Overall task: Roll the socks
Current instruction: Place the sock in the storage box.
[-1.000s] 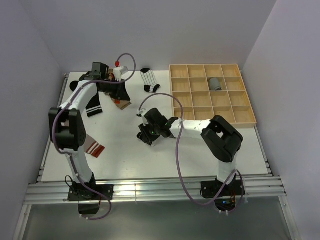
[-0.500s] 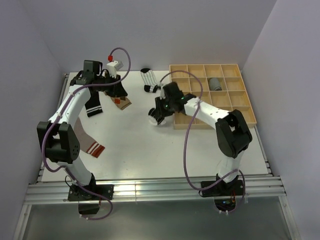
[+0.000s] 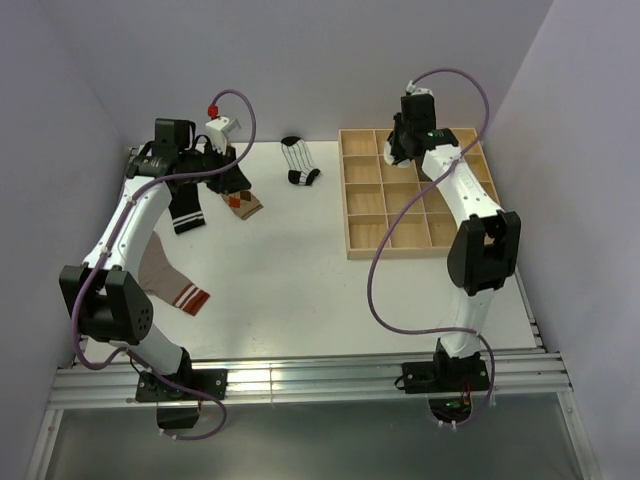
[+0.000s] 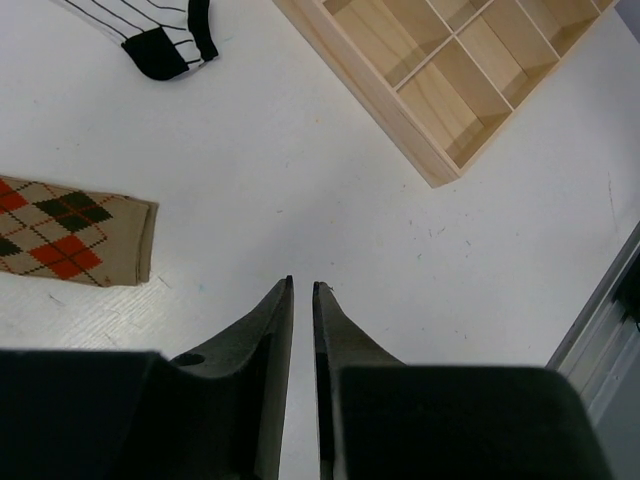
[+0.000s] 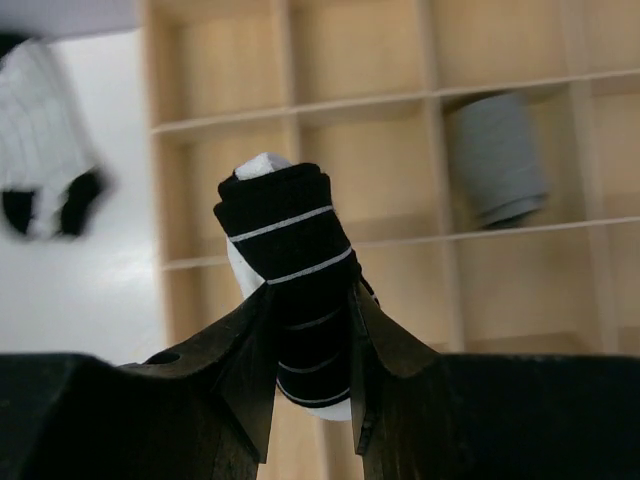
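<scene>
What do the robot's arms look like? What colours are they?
The left arm and the right arm look alike: white tubes with chunky black joints. A thin purple cable loops along each one. Each arm ends in a black gripper with two pointed fingers, which you can see up close on the left gripper and the right gripper.

White links (image 3: pixel 135 215), black joints (image 3: pixel 100 305), purple cables (image 3: pixel 372 290).
</scene>
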{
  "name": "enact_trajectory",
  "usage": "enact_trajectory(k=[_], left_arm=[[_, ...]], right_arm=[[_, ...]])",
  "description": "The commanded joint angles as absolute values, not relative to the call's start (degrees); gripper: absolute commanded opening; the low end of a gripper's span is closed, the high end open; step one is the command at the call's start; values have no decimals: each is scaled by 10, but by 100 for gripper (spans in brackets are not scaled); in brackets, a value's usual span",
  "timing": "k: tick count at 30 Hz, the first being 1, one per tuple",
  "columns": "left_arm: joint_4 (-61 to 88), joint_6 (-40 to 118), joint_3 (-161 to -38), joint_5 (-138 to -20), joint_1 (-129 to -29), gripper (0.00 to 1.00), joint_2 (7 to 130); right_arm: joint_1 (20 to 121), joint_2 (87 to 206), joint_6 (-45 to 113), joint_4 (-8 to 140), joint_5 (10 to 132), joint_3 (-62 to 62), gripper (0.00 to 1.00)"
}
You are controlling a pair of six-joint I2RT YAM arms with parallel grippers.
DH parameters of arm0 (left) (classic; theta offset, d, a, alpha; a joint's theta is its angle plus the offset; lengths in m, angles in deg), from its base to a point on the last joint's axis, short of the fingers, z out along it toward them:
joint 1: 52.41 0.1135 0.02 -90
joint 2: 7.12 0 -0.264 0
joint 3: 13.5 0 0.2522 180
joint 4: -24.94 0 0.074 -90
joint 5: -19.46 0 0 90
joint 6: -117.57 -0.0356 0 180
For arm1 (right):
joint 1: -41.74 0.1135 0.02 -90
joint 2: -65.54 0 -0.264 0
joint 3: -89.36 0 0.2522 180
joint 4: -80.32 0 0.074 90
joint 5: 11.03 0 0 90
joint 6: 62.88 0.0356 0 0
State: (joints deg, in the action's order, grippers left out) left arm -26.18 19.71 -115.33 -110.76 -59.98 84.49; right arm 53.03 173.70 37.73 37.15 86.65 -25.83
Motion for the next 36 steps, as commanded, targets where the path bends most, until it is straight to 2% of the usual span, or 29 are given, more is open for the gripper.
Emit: enact_trajectory(k=[1, 8, 19, 28, 36], left_arm=[[-263, 192, -1164, -1118, -600, 19, 831], [-258, 192, -1166, -1120, -600, 19, 837], [-256, 195, -1162, -1134, -600, 20, 845], [-258, 198, -1163, -1148, -600, 21, 847], [-264, 196, -1165, -1151, -600, 23, 849]], right_arm=[[533, 1799, 311, 338, 1043, -344, 0], [542, 1891, 198, 366, 1195, -389, 0], [565, 2005, 141, 378, 1251, -424, 0], [577, 2060, 177, 317, 1170, -484, 0], [576, 2086, 208, 254, 1048, -531, 0]])
